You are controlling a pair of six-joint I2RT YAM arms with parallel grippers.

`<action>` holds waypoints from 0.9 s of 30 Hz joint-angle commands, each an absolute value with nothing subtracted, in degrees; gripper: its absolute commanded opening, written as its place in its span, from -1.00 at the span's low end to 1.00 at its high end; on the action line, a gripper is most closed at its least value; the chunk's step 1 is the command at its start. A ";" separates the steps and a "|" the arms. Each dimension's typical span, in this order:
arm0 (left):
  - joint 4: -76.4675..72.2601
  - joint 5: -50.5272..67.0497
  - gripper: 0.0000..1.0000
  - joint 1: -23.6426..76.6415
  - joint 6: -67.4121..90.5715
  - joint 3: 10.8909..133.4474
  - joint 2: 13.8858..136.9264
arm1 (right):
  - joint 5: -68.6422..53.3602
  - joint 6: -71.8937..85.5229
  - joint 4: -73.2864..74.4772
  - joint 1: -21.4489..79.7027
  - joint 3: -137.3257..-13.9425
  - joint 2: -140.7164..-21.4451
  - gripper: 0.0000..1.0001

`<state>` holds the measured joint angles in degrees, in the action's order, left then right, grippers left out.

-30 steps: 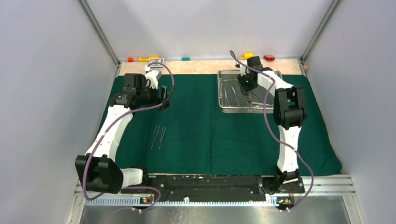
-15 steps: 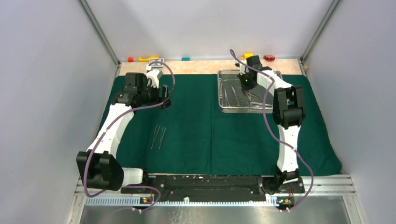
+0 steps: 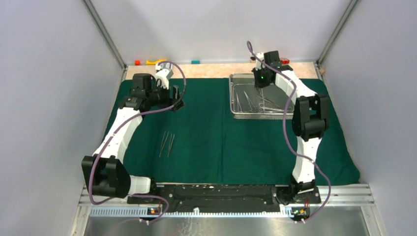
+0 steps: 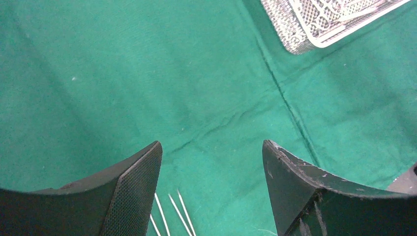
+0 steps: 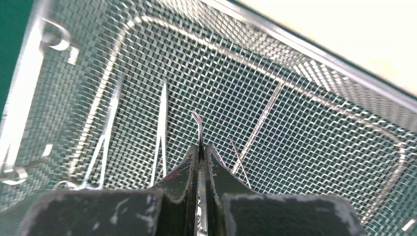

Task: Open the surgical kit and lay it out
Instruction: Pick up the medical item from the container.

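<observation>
The large dark green cloth [image 3: 206, 137] is plain, with one darker fold crease. On it, the silver rectangular wire-mesh tray [image 3: 255, 117] shows a fine diamond weave, and a slim bright-steel curved-tip instrument [image 5: 198, 125] gleams above the mesh. Beyond the cloth, a small red block [image 3: 137, 62], a yellow block [image 3: 156, 61] and a teal block [image 3: 195, 62] sit on a pale tan board [image 3: 216, 70].

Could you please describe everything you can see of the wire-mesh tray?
The wire-mesh tray is a shallow silver rectangle, fine mesh with a thicker rim. It sits flat on the green cloth, far right, holding several slim steel instruments. The right gripper hangs above its floor, shut on a curved-tipped instrument.
</observation>
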<state>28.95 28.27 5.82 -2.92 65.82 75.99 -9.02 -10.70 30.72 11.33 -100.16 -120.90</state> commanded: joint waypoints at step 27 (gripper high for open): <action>-0.94 30.57 0.10 24.77 27.12 75.52 88.20 | -35.36 13.86 -5.10 26.87 -70.63 -85.90 -1.00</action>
